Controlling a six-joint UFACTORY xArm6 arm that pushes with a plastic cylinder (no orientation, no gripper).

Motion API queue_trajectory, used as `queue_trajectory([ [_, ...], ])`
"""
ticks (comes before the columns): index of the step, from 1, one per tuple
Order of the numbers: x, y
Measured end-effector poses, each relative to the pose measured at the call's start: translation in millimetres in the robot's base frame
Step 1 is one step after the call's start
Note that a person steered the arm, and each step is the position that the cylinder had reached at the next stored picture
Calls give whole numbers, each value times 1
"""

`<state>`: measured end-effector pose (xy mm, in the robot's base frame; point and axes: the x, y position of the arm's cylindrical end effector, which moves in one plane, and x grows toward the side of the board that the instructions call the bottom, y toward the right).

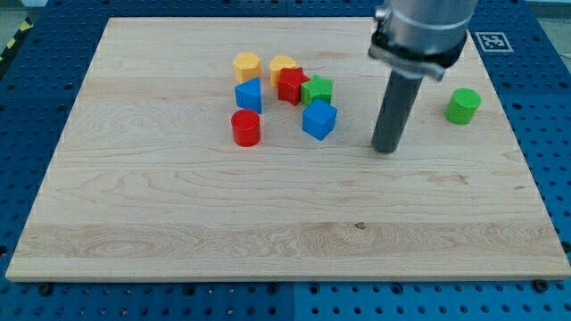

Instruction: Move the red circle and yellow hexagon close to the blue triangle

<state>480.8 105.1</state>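
Note:
The red circle (246, 127) stands on the wooden board just below the blue triangle (249, 94). The yellow hexagon (247, 66) sits just above the blue triangle, nearly touching it. My tip (384, 148) rests on the board to the right of the cluster, about a block's width right of the blue cube (318, 119) and apart from every block.
A yellow block (282, 68), a red block (292, 86) and a green star (317, 91) crowd together right of the blue triangle. A green cylinder (463, 105) stands alone near the board's right edge (526, 178).

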Motion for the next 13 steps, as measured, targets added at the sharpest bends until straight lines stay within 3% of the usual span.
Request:
queue_trajectory([
  [1,36,-64],
  [3,23,-175],
  [6,-12,-204],
  [9,-46,-137],
  [11,-61,-136],
  [12,-61,-179],
  [13,-91,-214],
])
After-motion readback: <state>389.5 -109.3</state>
